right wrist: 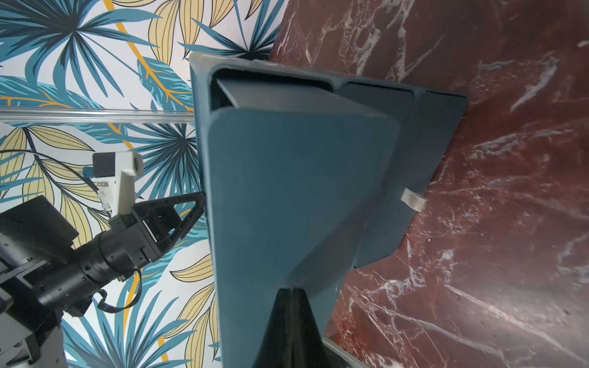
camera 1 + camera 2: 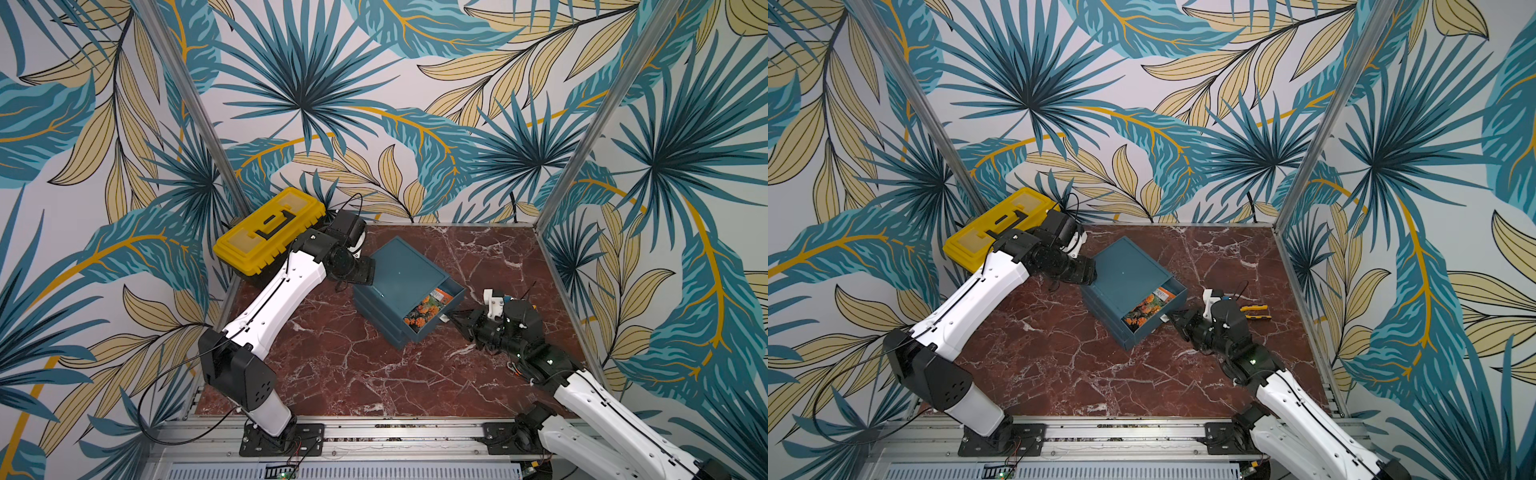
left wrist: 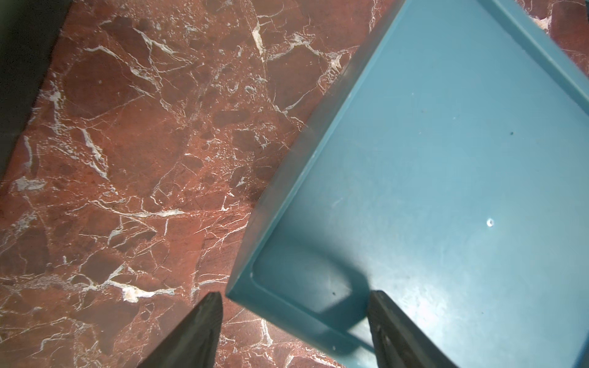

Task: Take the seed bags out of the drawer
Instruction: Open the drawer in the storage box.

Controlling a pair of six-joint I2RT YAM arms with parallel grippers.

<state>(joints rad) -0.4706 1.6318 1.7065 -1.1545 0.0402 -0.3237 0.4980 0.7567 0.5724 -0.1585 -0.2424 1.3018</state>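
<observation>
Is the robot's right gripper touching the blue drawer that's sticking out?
Touching. In the right wrist view, the tips of the shut right gripper meet the front panel of the pulled-out drawer, and no gap shows between them.

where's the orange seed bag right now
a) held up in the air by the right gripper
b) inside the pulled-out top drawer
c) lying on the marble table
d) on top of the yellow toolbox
b: in a top view the orange seed bag lies inside the partly pulled-out drawer.
</observation>
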